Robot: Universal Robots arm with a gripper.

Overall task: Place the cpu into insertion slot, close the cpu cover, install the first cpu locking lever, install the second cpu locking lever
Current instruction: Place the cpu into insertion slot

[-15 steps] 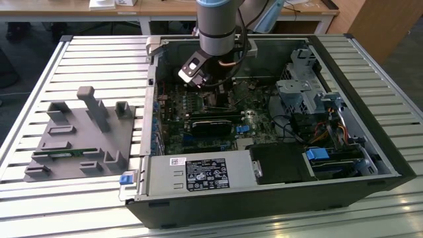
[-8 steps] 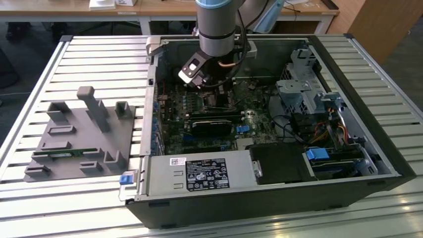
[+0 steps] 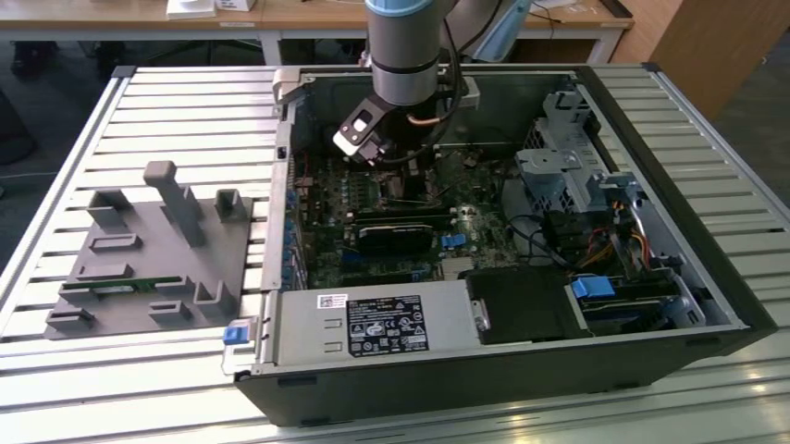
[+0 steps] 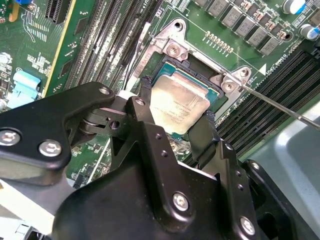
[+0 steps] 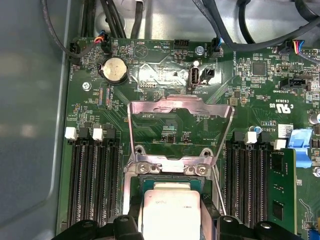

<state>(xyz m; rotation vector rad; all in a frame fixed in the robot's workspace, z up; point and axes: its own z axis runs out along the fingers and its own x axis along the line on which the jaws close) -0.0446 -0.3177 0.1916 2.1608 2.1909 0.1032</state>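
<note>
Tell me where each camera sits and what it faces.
Exterior view: off the arm, looking down into the open computer case; the arm shows.
Second wrist view: rides the wrist, faces the cpu; the gripper clamps it.
First wrist view: rides the wrist, faces the raised cpu cover; the gripper's edge shows.
Both wrist views share the cpu and insertion slot.

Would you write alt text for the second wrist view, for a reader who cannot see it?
The gripper holds the cpu between its black fingers at the insertion slot on the green motherboard. Long black memory slots flank it, and a thin metal lever sticks out alongside.
</note>
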